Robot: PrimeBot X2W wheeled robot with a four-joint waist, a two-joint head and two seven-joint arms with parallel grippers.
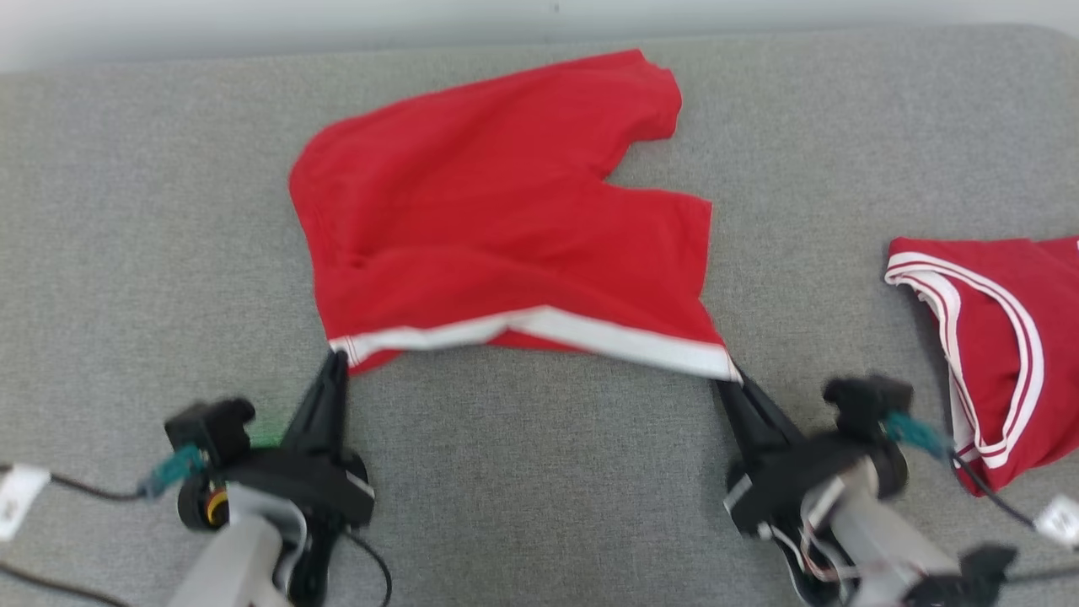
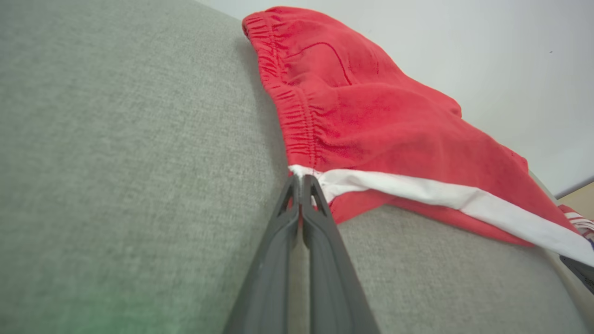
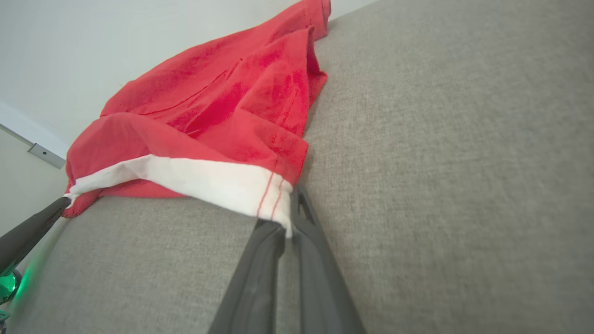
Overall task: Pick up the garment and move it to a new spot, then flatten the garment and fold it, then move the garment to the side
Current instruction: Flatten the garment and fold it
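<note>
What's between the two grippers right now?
The white hem of the shorts, pinched by left gripper and right gripper, over bare grey surface; head view.

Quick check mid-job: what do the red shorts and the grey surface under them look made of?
The red shorts look like soft matte knit, probably cotton jersey: they drape in loose folds with no shine. Their white band seems similar cloth. The grey surface looks like coarse woven upholstery, matte, with a visible flecked weave.
</note>
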